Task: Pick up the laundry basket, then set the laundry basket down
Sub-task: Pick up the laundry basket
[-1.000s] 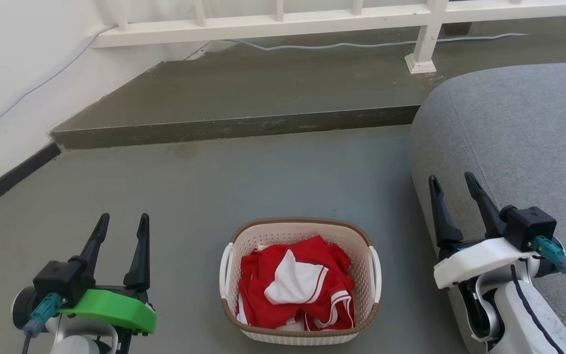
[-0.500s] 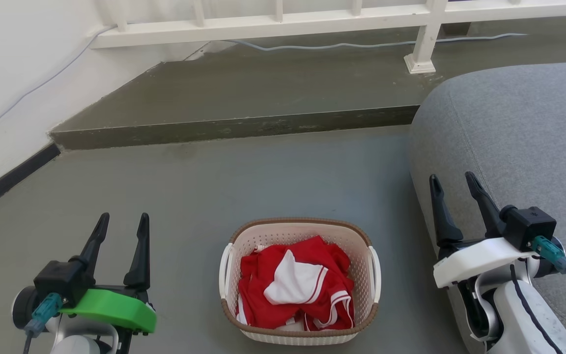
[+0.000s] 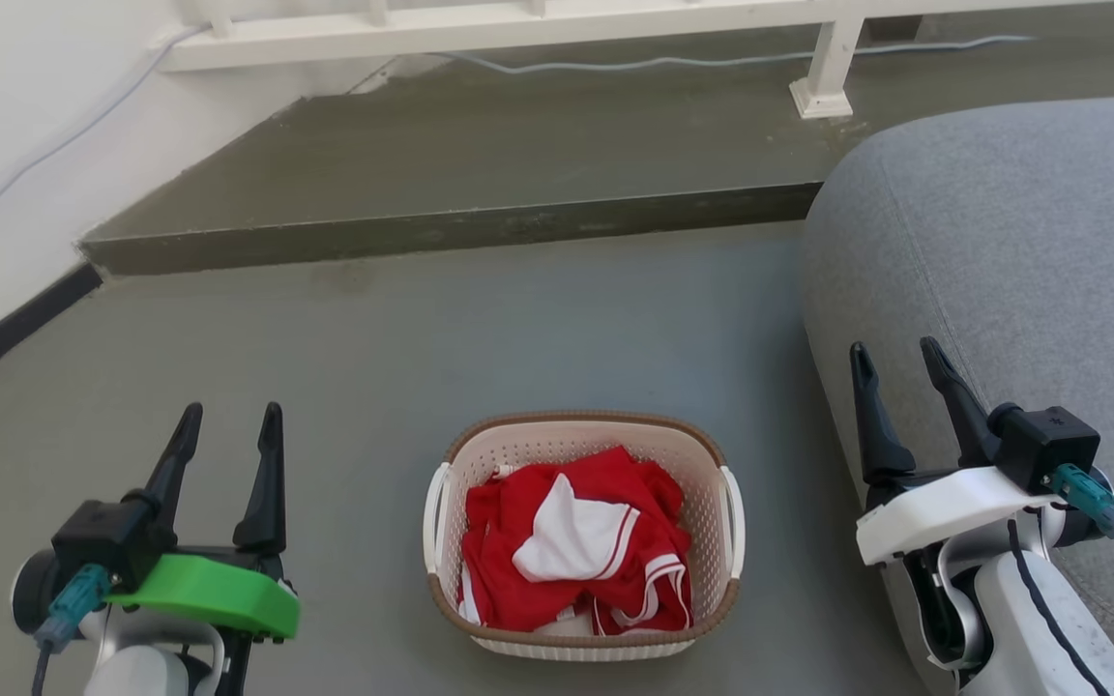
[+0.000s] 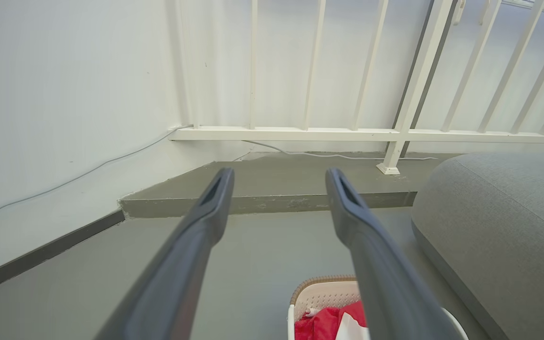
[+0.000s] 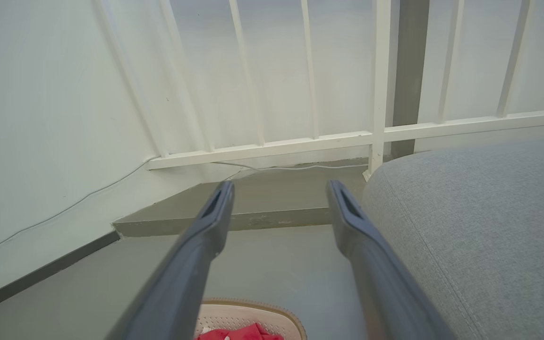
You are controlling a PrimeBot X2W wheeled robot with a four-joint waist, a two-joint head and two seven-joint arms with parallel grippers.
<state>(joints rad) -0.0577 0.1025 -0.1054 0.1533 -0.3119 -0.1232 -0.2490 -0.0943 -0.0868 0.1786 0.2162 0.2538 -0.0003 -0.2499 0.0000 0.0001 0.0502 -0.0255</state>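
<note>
On the grey floor [image 3: 518, 329] in the head view, you have the laundry basket [image 3: 581, 422] standing upright between your two arms, with a red-and-white garment [image 3: 576, 541] heaped inside. The left gripper [image 3: 232, 414] and right gripper [image 3: 893, 348] are both apart from it, fingers spread and holding nothing. The right one is beside a grey sofa [image 3: 1002, 251]. In the left wrist view, spread fingers [image 4: 206, 226] frame the floor, with the basket at the bottom edge. In the right wrist view, its brown rim shows at the bottom — sofa on the right.
</note>
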